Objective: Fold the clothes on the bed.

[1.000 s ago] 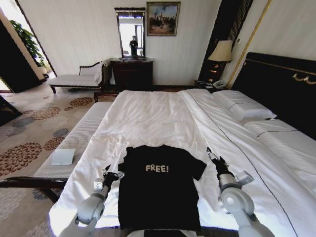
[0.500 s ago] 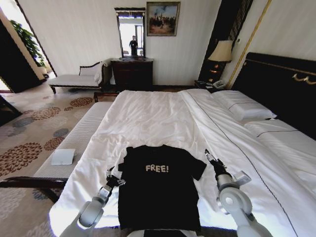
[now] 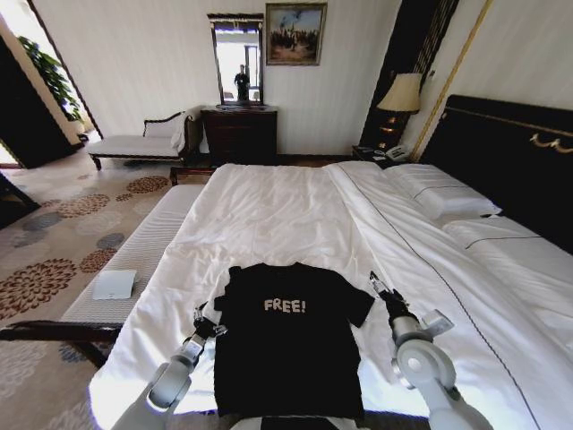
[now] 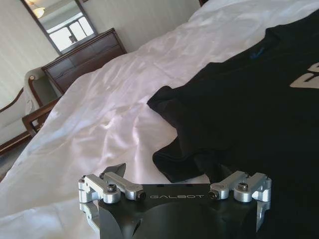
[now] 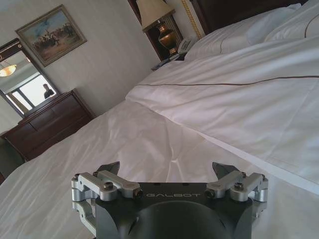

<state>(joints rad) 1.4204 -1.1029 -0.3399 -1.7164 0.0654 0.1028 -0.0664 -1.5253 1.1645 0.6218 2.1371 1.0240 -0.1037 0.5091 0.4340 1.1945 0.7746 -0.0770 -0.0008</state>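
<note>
The clothes are a black T-shirt (image 3: 288, 336) with white "FREE!" lettering, lying flat near the foot of the bed (image 3: 269, 206). My left gripper (image 3: 204, 315) is at the edge of the shirt's left sleeve (image 4: 184, 159). It stands open, low over the sheet, with the sleeve's hem lying ahead of its fingers. My right gripper (image 3: 377, 286) hovers just beside the right sleeve tip. In the right wrist view, this gripper (image 5: 167, 169) is open, with white bedding (image 5: 164, 134) ahead of it.
White pillows (image 3: 443, 193) lie against the dark headboard (image 3: 510, 152) at the right. A pale bench (image 3: 134, 255) carrying a white pad (image 3: 115, 285) runs along the bed's left side. A chaise (image 3: 143, 141), a dresser (image 3: 240, 133) and a lamp (image 3: 403, 94) stand by the far wall.
The left gripper has come down beside the shirt's left sleeve. The right gripper has crept slightly forward and inward toward the right sleeve. The shirt has not moved.
</note>
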